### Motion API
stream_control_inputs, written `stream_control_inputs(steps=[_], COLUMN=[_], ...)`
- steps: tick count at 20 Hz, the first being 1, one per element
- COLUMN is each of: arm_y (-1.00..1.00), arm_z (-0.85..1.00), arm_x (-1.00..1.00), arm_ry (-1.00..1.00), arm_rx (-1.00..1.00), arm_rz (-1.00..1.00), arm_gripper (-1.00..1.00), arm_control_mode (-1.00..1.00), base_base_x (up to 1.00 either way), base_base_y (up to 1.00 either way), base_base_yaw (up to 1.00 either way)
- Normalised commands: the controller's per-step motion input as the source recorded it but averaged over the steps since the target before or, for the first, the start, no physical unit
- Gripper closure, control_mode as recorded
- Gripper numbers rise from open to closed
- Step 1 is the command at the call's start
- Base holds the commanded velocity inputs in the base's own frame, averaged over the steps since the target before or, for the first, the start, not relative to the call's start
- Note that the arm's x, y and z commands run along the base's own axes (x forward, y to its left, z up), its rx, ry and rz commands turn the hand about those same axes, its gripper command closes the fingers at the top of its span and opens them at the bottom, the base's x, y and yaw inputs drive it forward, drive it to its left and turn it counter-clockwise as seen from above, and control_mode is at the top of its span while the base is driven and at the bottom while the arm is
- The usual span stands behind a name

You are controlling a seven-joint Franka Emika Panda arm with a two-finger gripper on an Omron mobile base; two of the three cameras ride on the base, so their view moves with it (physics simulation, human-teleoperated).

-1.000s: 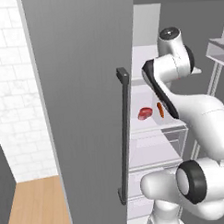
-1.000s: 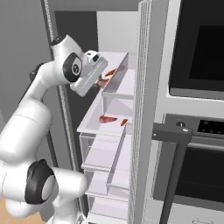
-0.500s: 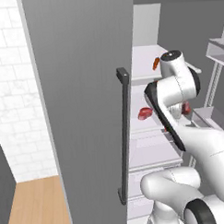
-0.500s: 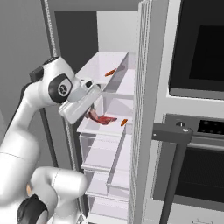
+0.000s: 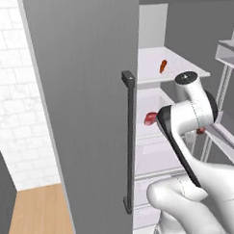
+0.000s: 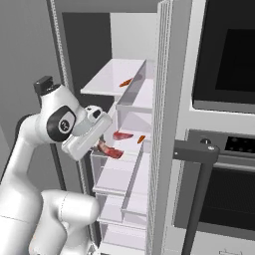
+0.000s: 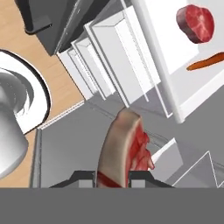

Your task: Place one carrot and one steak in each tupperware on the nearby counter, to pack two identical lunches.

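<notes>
- The fridge (image 6: 124, 164) stood open, with white shelves and clear drawers stacked inside it. Its grey door (image 5: 84, 106) filled the left base view, with a dark upright handle (image 5: 129, 142) along its edge.
- The oven (image 6: 224, 149) stood just right of the fridge in the right base view, with the dark bar handle (image 6: 196, 152) of the fridge's open right door in front of it.
- The white arm (image 6: 55, 129) reached from low in front of the fridge toward the middle shelf.
- The gripper (image 7: 113, 177) was closed narrow on a steak (image 7: 122, 151). In the hand view, the steak rose between the two finger tips, with its pale fat edge to one side and its red meat to the other.
- In the right base view, the held steak (image 6: 110, 151) hung at the front edge of the middle shelf, just outside the fridge.
- A second steak (image 6: 122, 135) lay on the middle shelf, farther back. In the hand view it showed as a round red slice (image 7: 195, 23).
- One carrot (image 6: 141, 139) lay near the second steak on the same shelf; the two were apart.
- Another carrot (image 6: 125, 82) lay on the top shelf, toward its front right.
- A strip of wooden floor (image 5: 36, 214) showed to the left of the door in the left base view.
</notes>
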Motion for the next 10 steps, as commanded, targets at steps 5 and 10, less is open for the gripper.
stream_control_inputs(steps=[5,10], arm_y=[0.00,0.00], arm_z=[-0.01,0.00], arm_x=[-0.11,0.00], arm_ry=[0.00,0.00], arm_rx=[0.00,0.00], arm_rz=[0.00,0.00], arm_gripper=[1.00,1.00], arm_control_mode=[1.00,1.00], base_base_x=[-0.76,-1.00], base_base_y=[0.00,0.00], base_base_yaw=[0.00,0.00])
